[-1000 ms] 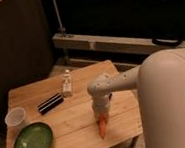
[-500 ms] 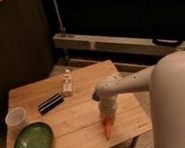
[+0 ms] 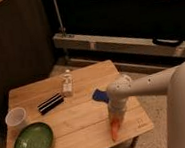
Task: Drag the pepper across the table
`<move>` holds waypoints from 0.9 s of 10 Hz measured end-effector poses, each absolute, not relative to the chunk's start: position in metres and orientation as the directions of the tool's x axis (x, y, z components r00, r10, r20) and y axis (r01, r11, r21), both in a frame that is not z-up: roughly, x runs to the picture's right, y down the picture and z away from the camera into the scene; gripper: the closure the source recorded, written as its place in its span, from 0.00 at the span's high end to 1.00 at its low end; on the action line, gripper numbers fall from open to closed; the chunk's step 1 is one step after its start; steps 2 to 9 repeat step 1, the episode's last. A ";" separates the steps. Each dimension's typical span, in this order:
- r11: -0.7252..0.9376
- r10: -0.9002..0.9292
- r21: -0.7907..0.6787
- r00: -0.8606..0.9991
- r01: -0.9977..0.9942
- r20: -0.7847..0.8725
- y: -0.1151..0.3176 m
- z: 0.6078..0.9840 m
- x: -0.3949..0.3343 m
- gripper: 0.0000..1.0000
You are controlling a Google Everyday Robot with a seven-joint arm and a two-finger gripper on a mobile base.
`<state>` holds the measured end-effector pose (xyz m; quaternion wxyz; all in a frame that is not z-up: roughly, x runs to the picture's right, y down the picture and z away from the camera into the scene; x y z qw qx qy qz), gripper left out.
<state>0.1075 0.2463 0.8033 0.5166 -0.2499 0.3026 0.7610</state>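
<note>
Camera view shows my fingers (image 3: 115,122) mid-drag, clenched on the pepper (image 3: 114,132) near the desk (image 3: 86,117) edge; next I should probably pull gently sideways.

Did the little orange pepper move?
Yes. The pepper slid toward the table's right edge, farther from the green plate, which stayed put. The gripper sits over its upper end.

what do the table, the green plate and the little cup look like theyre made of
The small light rectangular table looks like matt wood, with plank seams and grain showing. The round green plate looks glazed or smooth plastic, given its soft sheen; which one is unclear. The small whitish cup seems to be translucent plastic. The tool sits low at the slim orange-red pepper near the table's right front edge.
</note>
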 end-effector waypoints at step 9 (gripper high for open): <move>-0.295 0.625 0.189 -0.339 -0.937 -0.703 0.251 0.805 0.110 0.35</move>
